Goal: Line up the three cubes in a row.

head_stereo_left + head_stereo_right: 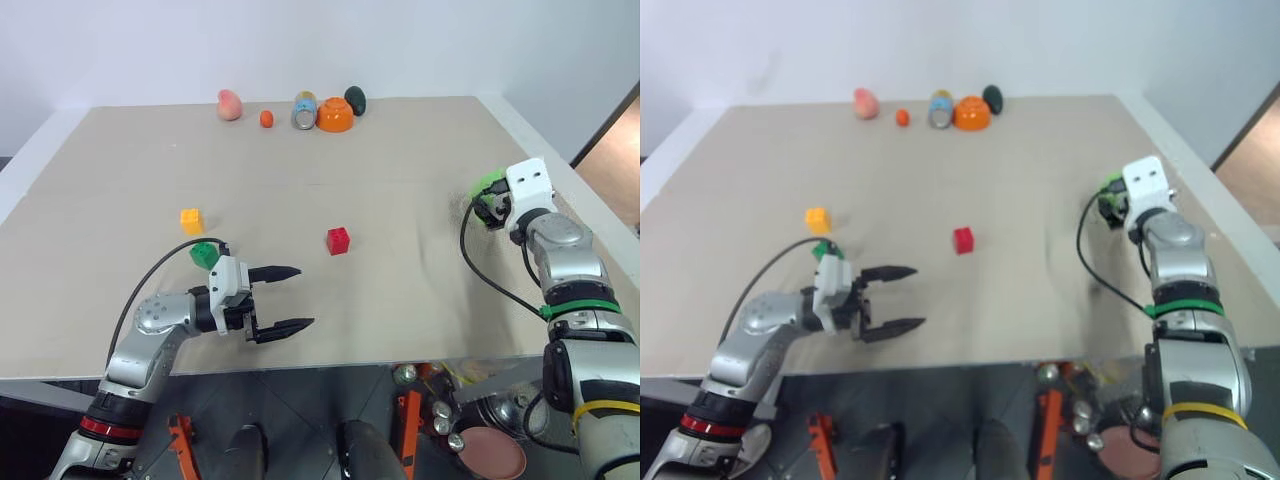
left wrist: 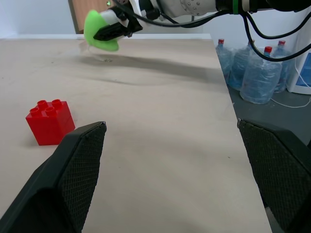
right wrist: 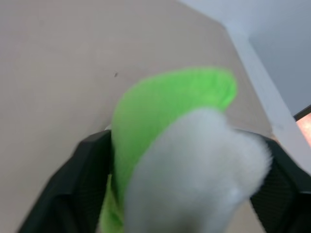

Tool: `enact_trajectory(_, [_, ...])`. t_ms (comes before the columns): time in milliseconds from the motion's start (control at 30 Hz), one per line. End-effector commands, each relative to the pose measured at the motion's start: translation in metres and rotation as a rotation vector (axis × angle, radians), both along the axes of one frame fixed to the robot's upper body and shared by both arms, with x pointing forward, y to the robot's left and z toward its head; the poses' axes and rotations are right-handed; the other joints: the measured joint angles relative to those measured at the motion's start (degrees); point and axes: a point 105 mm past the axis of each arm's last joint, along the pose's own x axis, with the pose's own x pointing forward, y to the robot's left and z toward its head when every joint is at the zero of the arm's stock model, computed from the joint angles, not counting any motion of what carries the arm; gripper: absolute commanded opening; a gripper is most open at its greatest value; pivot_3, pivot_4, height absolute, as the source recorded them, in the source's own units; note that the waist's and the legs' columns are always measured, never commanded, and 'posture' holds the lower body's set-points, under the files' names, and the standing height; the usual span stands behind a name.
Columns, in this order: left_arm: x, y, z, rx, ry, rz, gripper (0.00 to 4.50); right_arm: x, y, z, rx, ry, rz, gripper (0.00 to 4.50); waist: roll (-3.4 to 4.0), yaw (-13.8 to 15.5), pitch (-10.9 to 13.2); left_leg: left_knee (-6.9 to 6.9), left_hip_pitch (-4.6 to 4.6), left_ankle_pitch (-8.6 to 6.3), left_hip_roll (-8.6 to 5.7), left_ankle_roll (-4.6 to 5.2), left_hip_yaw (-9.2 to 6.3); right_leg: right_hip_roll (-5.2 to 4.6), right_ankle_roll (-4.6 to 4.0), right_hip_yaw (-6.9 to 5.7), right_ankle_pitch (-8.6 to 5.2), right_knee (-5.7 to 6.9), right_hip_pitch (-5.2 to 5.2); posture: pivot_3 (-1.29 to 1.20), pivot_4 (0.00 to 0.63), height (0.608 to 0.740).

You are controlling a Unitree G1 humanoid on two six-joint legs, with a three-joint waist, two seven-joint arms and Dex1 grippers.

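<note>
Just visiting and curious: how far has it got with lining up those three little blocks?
Nothing is lined up yet. The yellow cube, green cube and red cube sit scattered. The right end effector has the lime-green soft lump between its fingers; the left end effector is open, empty. All three remain.

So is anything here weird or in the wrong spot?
Yes: the right gripper has a lime-green and white soft lump between its fingers by the table's right edge, not a cube. The yellow cube, green cube and red cube aren't lined up.
</note>
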Motion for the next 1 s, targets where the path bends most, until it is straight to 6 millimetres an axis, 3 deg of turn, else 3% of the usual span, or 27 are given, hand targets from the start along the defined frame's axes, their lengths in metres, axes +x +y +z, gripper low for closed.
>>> enact_trajectory(33, [-0.004, -0.001, 0.01, -0.023, -0.032, -0.004, 4.5, 0.004, 0.008, 0.029, 0.039, -0.105, 0.035, 4.46, 0.0, 0.0, 0.0, 0.0, 0.0, 0.0, 0.02, 0.0, 0.0, 0.02, -0.01, 0.0, 0.01, 0.0, 0.0, 0.0, 0.15, 0.738])
enact_trajectory(267, [-0.003, -0.001, 0.011, -0.031, -0.028, 0.003, 4.5, 0.008, 0.015, 0.033, 0.06, -0.111, 0.045, 4.46, 0.0, 0.0, 0.0, 0.0, 0.0, 0.0, 0.04, 0.0, 0.0, 0.06, -0.03, 0.03, 0.02, 0.0, 0.0, 0.0, 0.15, 0.738])
enact_trajectory(400, [-0.003, 0.003, 0.012, -0.038, -0.024, 0.02, 4.5, 0.006, 0.021, 0.063, 0.104, -0.221, 0.071, 4.46, 0.01, 0.0, 0.0, -0.01, 0.0, 0.0, 0.05, 0.0, 0.02, 0.07, -0.03, 0.04, 0.02, 0.0, -0.02, 0.0, 0.15, 0.738])
enact_trajectory(533, [-0.002, 0.011, 0.014, -0.041, -0.007, 0.04, 4.5, -0.005, 0.065, 0.07, 0.056, -0.208, 0.322, 4.46, 0.04, 0.0, 0.0, -0.02, 0.02, -0.03, 0.11, 0.05, 0.06, 0.13, -0.03, 0.08, 0.02, 0.0, -0.05, 0.0, 0.15, 0.738])
enact_trajectory(600, [0.0, 0.019, 0.015, -0.03, -0.004, 0.067, 4.5, -0.02, 0.092, 0.06, -0.018, -0.169, 0.471, 4.46, 0.03, 0.0, 0.0, -0.05, 0.04, -0.04, 0.23, 0.07, 0.04, 0.23, -0.04, 0.05, 0.02, 0.01, -0.05, 0.0, 0.15, 0.738])
enact_trajectory(667, [0.003, 0.027, 0.014, -0.013, -0.006, 0.089, 4.5, -0.033, 0.106, 0.047, -0.036, -0.115, 0.54, 4.46, 0.04, 0.0, 0.0, -0.06, 0.06, -0.08, 0.35, 0.12, 0.05, 0.32, 0.07, -0.03, 0.07, 0.01, -0.03, 0.0, 0.15, 0.738])
enact_trajectory(767, [0.007, 0.039, 0.014, 0.014, -0.01, 0.112, 4.5, -0.055, 0.128, 0.013, -0.071, 0.009, 0.624, 4.46, 0.05, 0.2, 0.0, -0.06, 0.02, -0.08, 0.35, 0.12, 0.05, 0.31, -0.12, -0.05, -0.03, 0.01, -0.04, 0.0, 0.15, 0.738])
enact_trajectory(900, [0.01, 0.046, 0.013, 0.026, -0.011, 0.131, 4.5, -0.086, 0.158, -0.023, -0.012, 0.158, 0.729, 4.46, 0.05, 0.2, 0.0, -0.03, 0.0, -0.08, 0.34, 0.12, 0.07, 0.29, -0.17, -0.04, -0.05, 0.0, -0.05, 0.0, 0.15, 0.738])
enact_trajectory(1000, [0.01, 0.045, 0.012, 0.022, -0.005, 0.131, 4.5, -0.104, 0.181, -0.036, 0.008, 0.213, 0.785, 4.46, 0.04, 0.0, 0.0, -0.02, 0.05, -0.08, 0.38, 0.12, 0.08, 0.32, -0.21, -0.04, -0.03, 0.02, -0.06, 0.0, 0.15, 0.738])
